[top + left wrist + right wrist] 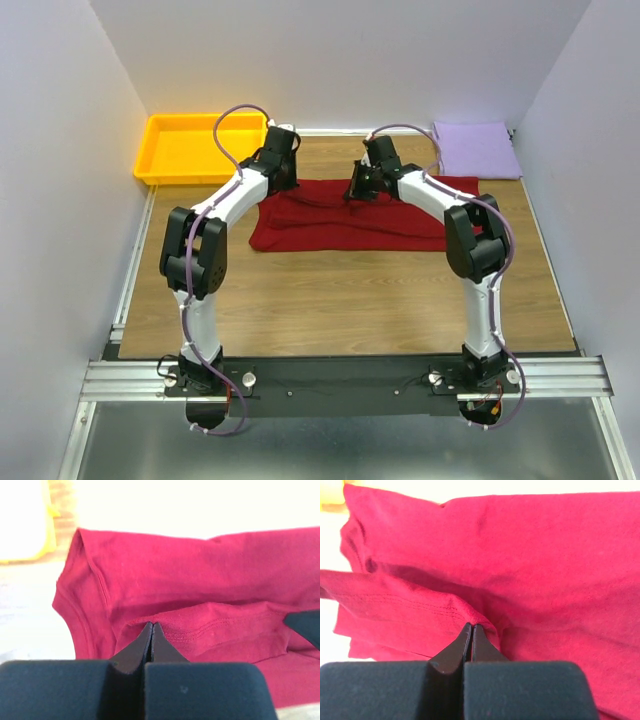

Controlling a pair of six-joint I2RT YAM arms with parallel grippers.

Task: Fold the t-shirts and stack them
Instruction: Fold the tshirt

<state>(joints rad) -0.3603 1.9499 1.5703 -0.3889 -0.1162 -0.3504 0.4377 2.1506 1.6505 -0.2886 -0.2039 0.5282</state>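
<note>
High rear overview; wrist close-ups on red shirt (340,225)

Two matching arms here: the left arm (233,195) and right arm (427,190) both wear glossy white shells broken by chunky black joints (195,250). Pale lilac cables (240,108) loop off each one. Up close, the fingers (134,651) are matte black wedges, tapering to thin tips on blocky black bases.

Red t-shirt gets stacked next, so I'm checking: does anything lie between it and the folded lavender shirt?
Nothing visible does. Only bare table separates the red t-shirt from the lavender t-shirt at the far right corner; the yellow tray sits far left.
</note>
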